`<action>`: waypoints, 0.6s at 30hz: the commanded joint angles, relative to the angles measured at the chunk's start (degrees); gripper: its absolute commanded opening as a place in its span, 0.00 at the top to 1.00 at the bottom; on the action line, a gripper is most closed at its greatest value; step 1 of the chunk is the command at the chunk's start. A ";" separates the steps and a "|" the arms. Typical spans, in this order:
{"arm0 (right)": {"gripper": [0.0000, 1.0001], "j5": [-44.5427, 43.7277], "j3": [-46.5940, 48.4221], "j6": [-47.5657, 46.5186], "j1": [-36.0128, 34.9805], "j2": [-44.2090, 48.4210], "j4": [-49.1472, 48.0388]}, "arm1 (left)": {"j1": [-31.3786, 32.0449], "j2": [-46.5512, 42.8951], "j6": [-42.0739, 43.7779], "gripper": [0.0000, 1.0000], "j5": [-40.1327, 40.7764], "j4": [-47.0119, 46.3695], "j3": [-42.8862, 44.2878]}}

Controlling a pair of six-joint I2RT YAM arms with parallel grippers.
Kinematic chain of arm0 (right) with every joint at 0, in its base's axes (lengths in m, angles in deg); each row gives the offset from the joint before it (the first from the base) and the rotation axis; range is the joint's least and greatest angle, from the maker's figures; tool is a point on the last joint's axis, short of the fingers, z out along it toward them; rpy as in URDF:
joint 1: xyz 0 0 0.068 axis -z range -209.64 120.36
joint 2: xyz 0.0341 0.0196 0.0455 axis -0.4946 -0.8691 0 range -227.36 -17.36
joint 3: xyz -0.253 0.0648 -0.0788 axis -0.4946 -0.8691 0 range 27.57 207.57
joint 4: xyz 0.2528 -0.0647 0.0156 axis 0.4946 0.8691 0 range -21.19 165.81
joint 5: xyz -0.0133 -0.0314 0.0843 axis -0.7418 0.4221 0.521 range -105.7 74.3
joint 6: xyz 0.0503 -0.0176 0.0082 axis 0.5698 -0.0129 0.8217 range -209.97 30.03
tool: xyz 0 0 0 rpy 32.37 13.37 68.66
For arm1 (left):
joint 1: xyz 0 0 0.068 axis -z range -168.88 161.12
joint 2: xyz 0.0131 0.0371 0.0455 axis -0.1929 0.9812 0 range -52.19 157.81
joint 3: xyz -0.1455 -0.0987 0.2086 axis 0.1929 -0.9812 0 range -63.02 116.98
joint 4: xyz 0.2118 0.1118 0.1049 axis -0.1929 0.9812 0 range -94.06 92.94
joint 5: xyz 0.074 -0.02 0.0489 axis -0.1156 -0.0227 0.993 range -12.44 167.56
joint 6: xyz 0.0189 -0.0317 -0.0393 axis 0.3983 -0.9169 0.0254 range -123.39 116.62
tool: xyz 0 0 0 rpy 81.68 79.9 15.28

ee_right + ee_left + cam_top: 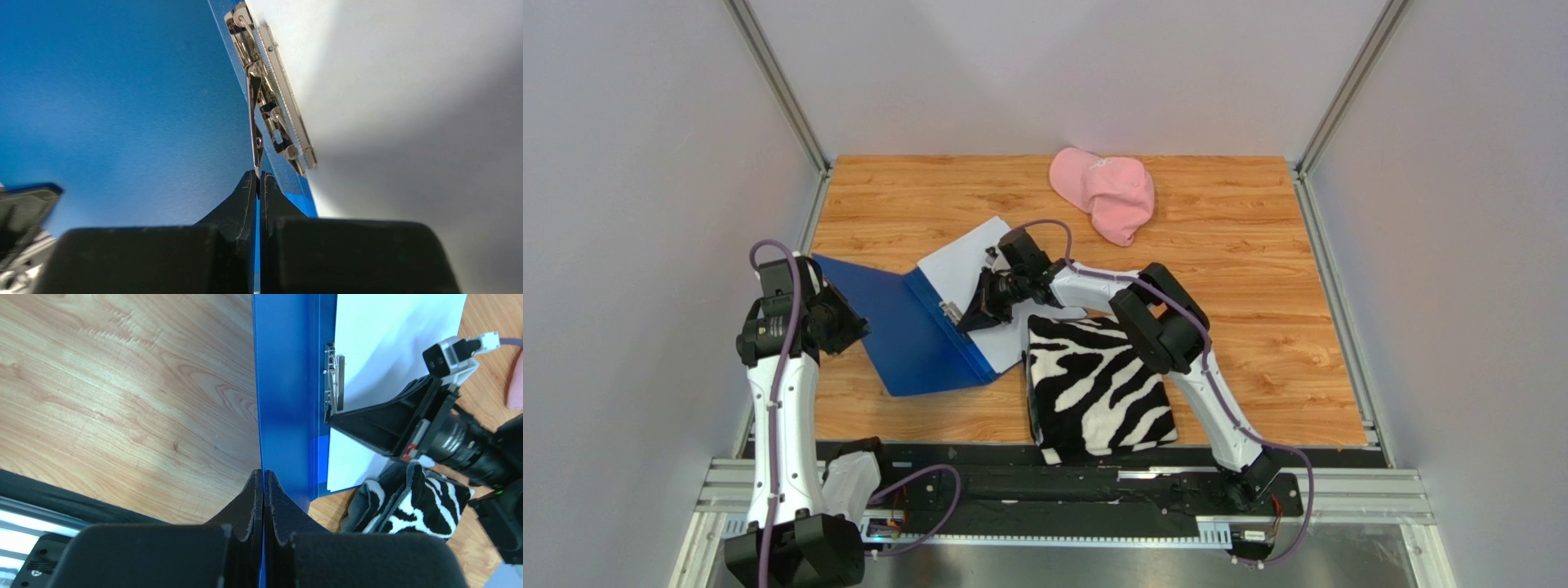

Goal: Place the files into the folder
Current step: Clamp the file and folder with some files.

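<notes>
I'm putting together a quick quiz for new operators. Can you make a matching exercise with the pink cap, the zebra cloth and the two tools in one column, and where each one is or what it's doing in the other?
Things:
1. cap
2. striped cloth
3. left tool
4. right tool

Place or state:
A. shut on the metal clip
B. at the far side of the table, on its own
C. shut on the edge of the folder cover
D. at the table's near edge, right of the folder

Pairs: 1-B, 2-D, 3-C, 4-A
</notes>
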 commanded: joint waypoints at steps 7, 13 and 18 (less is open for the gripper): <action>1.00 -20.62 -15.20 -12.61 -3.45 -0.26 -6.38 | -0.34 -2.40 -0.26 1.00 4.67 -1.63 0.43; 1.00 -22.29 -16.00 -13.58 -3.19 -2.46 -6.30 | -0.42 -2.57 0.00 1.00 5.64 -1.46 0.78; 1.00 -22.56 -21.71 -14.02 -2.66 -0.26 -8.65 | -0.42 -1.96 2.02 1.00 7.57 -1.02 2.01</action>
